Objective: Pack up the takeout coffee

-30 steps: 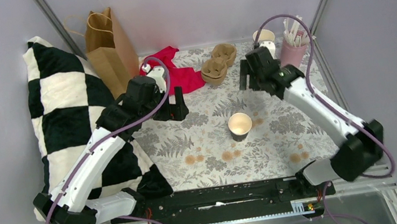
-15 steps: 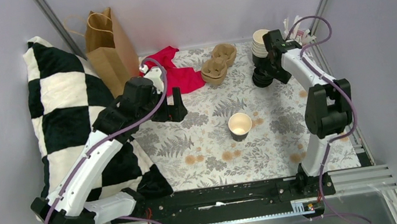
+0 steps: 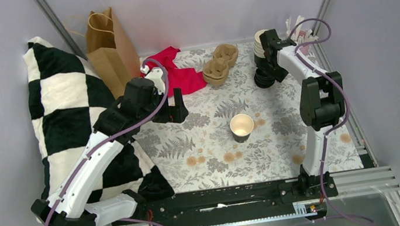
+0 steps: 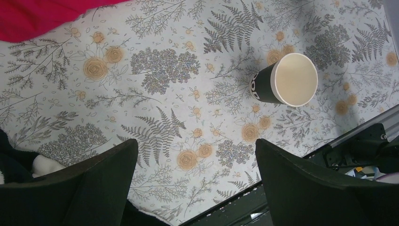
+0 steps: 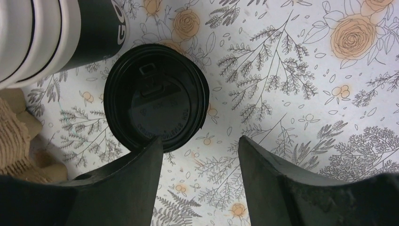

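Paper cup point(image 3: 241, 126) stands upright and lidless mid-table on the floral cloth point(image 3: 214, 146), cream rim, dark body. Its black lid point(image 5: 155, 96) lies flat at the far right, well apart from the cup and just beside the stack of paper cups point(image 5: 37, 33). Step in hand, as I judge it: fetching the lid. Your right gripper point(image 5: 200, 146) hangs over the lid's near edge, jaws partway apart and nothing in them. One fingertip overlaps the rim in the wrist view; I cannot tell whether it touches. Your left gripper point(image 4: 195, 150) hovers over bare cloth left of the cup, jaws fully spread, empty. The next move likely calls for you to set the right jaws astride the lid rim, pinch, and carry it to the cup. After that, the cardboard cup carrier point(image 3: 220, 63) or the brown paper bag point(image 3: 109, 49) looks like the place to pack it. Writing: "GO" in white on a stacked cup's dark wall, cut off. White marks on the task cup are illegible, and the lid embossing is too small to read.
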`<state>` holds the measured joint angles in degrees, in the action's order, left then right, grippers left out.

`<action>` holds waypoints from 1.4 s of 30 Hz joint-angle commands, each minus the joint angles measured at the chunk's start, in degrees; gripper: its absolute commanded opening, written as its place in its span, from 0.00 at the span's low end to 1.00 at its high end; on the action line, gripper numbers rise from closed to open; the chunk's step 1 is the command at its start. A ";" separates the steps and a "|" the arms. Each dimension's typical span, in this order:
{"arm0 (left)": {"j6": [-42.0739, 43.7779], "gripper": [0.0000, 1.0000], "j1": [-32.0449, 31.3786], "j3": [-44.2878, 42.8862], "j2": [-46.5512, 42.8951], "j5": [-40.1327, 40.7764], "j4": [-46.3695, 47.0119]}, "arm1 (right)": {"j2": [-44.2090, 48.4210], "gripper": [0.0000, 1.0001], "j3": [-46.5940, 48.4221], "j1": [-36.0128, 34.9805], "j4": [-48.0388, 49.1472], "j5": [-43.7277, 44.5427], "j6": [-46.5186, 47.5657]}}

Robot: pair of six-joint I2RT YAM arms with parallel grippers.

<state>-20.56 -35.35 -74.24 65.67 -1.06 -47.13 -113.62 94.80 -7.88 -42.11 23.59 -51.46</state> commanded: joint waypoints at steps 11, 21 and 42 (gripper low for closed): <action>1.23 0.99 -0.24 -1.22 -0.37 0.88 0.46 | -3.41 0.49 3.90 -0.29 -2.69 4.58 -4.16; 1.22 0.99 -0.24 -0.91 -0.76 0.88 0.47 | -3.83 0.47 4.03 -0.29 -2.83 5.02 -4.38; 1.74 0.99 -0.24 -0.55 -1.29 0.88 0.48 | -6.87 0.31 7.38 -0.29 -3.58 5.87 -2.62</action>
<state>-19.68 -35.35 -74.22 65.67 -0.84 -47.57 -119.42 99.74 -7.88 -44.36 26.15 -54.15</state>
